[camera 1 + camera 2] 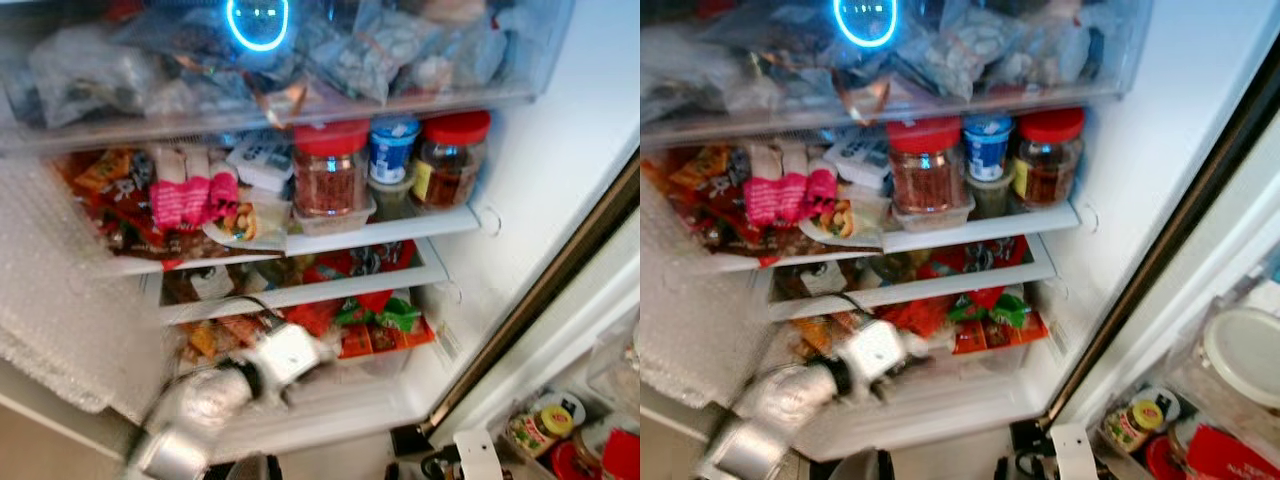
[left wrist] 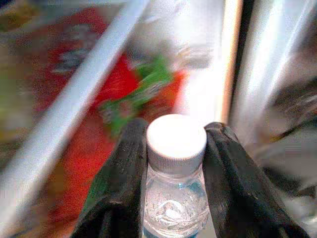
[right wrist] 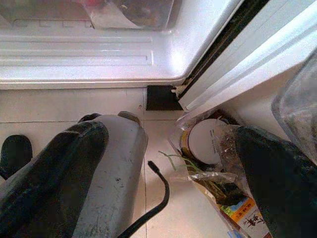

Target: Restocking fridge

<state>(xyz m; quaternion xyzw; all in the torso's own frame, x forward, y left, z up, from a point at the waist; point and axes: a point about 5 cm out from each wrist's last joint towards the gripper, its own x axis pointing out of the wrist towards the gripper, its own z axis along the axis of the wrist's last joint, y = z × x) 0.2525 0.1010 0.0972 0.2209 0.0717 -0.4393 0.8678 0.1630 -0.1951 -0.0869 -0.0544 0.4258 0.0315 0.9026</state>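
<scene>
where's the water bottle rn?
In the left gripper: the water bottle is clamped just below its white cap. In the head views that arm reaches into the fridge's lower shelf area, by the red and green packets.

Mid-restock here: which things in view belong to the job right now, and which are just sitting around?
In the job:
- water bottle, white cap, clamped in the left tool
- fridge lower shelf, where the left arm reaches

Just lying about:
- red-lidded jars
- pink packet
- jar in the fridge door
- right tool, open, idle
</scene>
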